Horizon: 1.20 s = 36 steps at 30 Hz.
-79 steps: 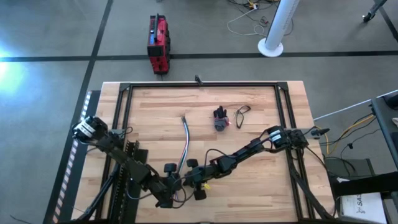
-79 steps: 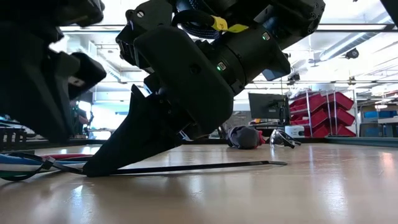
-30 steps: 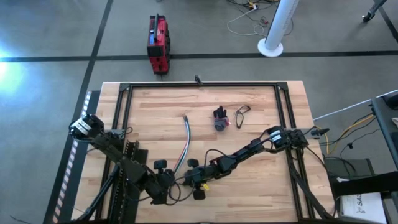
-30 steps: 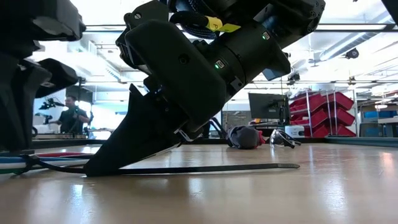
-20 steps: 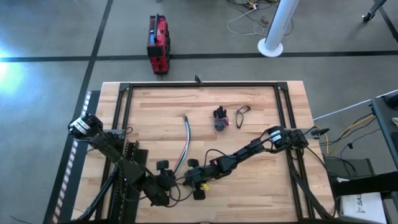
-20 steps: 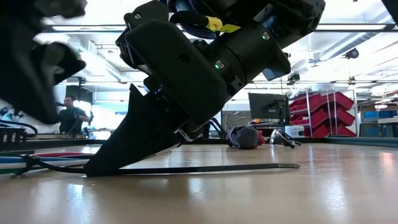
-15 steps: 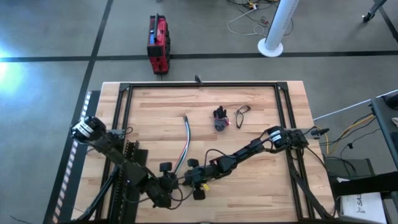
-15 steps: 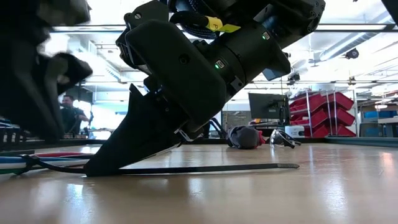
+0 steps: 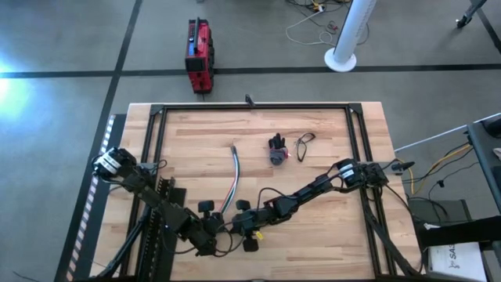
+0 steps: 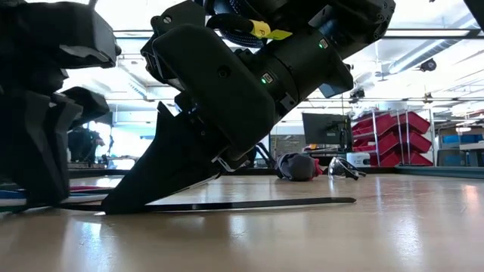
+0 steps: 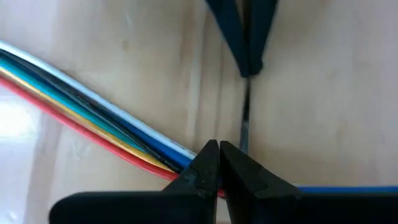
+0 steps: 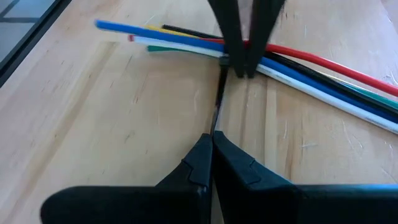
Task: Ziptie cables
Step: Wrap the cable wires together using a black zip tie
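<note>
The right gripper pinches the ziptie (image 12: 217, 102), with the left gripper beside it, at the cables (image 12: 323, 78) near the counter's (image 9: 313, 149) front edge. The left gripper (image 11: 218, 152), lifted a moment ago, is back down by the cables; the right gripper (image 12: 211, 142) has not moved.

The left gripper (image 11: 218, 149) sits at the lower centre, its two dark fingers pressed together beside the ziptie (image 11: 244, 124). The cables (image 11: 93, 118) slant from the upper left down to the fingertips. The other gripper's closed fingers (image 11: 245, 37) enter at top centre.
</note>
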### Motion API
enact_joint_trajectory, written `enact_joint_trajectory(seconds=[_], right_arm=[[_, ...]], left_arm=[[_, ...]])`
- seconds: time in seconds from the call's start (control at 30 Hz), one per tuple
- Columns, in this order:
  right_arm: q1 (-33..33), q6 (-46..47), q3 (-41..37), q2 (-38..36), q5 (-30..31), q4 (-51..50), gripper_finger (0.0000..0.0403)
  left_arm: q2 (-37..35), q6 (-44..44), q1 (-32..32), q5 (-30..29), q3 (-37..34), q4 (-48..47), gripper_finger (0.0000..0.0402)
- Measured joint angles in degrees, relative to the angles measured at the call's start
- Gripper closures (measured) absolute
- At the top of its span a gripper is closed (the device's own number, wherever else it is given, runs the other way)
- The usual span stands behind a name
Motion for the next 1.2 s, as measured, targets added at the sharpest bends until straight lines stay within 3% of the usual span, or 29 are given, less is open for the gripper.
enact_joint_trajectory(seconds=[0.7,1.2], right_arm=[[0.0,-0.02,-0.02,0.0,0.02,-0.02,0.0403],[0.02,-0.02,-0.02,0.0,-0.02,-0.09,0.0403]], left_arm=[[-0.4,5.92,-0.48,1.71,2.6,0.97,0.0402],[0.56,4.93,-0.61,4.36,2.51,-1.35,0.0402]])
